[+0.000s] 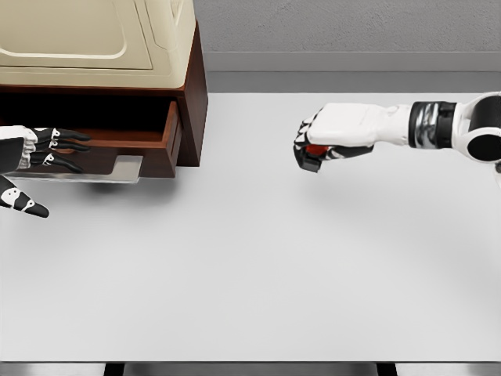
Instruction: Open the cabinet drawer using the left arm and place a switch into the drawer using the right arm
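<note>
A dark wood cabinet [192, 86] stands at the table's back left, with a cream appliance on top. Its drawer [168, 137] is pulled out toward me. My left hand [55, 157] hangs at the left edge just in front of the drawer, fingers spread and pointing right, holding nothing. My right hand [313, 149] hovers over the table's middle right, to the right of the cabinet. Its fingers are curled around a small black and red object, the switch [315, 151], mostly hidden by the fingers.
A cream microwave-like appliance [94, 35] sits on the cabinet. A flat grey handle plate [117, 168] sticks out below the drawer front. The white table [250, 274] spreads wide ahead, a grey wall behind it.
</note>
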Available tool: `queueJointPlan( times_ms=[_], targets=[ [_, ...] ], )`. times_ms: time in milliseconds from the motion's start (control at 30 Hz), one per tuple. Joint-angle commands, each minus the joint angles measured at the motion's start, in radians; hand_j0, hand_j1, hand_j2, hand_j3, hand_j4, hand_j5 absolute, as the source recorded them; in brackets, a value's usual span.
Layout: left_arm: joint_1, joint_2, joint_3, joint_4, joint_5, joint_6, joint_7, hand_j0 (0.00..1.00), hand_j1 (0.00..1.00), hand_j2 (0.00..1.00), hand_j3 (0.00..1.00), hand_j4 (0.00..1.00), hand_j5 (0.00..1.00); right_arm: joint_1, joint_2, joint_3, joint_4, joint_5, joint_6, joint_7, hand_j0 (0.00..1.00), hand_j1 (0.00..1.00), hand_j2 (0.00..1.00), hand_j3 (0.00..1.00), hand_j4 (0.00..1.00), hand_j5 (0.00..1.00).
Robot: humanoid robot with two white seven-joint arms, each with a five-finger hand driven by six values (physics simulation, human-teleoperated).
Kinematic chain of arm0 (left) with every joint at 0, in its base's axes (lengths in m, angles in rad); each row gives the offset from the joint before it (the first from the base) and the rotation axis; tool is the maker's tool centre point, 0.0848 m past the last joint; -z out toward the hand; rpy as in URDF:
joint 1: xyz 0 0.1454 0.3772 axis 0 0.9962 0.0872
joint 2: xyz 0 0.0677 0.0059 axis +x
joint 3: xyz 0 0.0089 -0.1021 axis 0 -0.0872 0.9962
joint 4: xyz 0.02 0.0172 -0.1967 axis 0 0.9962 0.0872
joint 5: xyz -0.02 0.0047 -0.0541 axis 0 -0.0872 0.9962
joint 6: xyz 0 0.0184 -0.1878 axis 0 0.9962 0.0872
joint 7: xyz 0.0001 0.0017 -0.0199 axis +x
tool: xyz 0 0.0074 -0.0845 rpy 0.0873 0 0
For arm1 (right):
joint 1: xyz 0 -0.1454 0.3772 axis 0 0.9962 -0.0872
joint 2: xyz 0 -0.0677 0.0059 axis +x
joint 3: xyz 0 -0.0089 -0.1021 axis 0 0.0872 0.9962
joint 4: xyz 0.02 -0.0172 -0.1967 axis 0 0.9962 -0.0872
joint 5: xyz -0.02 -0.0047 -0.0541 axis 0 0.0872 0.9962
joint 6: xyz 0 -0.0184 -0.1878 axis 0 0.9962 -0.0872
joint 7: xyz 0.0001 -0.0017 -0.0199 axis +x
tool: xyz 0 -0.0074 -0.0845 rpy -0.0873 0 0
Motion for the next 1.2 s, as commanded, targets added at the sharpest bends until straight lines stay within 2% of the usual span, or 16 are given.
queueJointPlan(
  times_ms=[0, 367, 667, 1167],
  targets=[
    [0.000, -0.001, -0.028, 0.002, -0.062, 0.003, 0.000, 1.00, 1.00, 1.00, 1.00, 1.00, 1.00, -0.002, 0.017, 0.007, 0.000, -0.004, 0.005, 0.000, 0.46, 0.46, 0.46, 0.46, 0.46, 0.46],
    [0.002, -0.001, -0.027, 0.002, -0.062, 0.002, 0.000, 1.00, 1.00, 1.00, 1.00, 1.00, 1.00, -0.074, 0.092, 0.036, 0.029, -0.009, 0.017, 0.000, 0.46, 0.46, 0.46, 0.46, 0.46, 0.46],
    [0.000, -0.001, -0.025, 0.002, -0.062, 0.002, 0.000, 1.00, 1.00, 1.00, 1.00, 1.00, 1.00, -0.109, 0.097, 0.044, 0.018, -0.011, 0.022, 0.000, 0.46, 0.46, 0.46, 0.46, 0.46, 0.46],
    [0.000, -0.001, -0.020, 0.002, -0.060, 0.002, 0.000, 1.00, 1.00, 1.00, 1.00, 1.00, 1.00, -0.170, 0.161, 0.067, 0.026, -0.014, 0.037, 0.000, 0.46, 0.46, 0.46, 0.46, 0.46, 0.46]
  ],
)
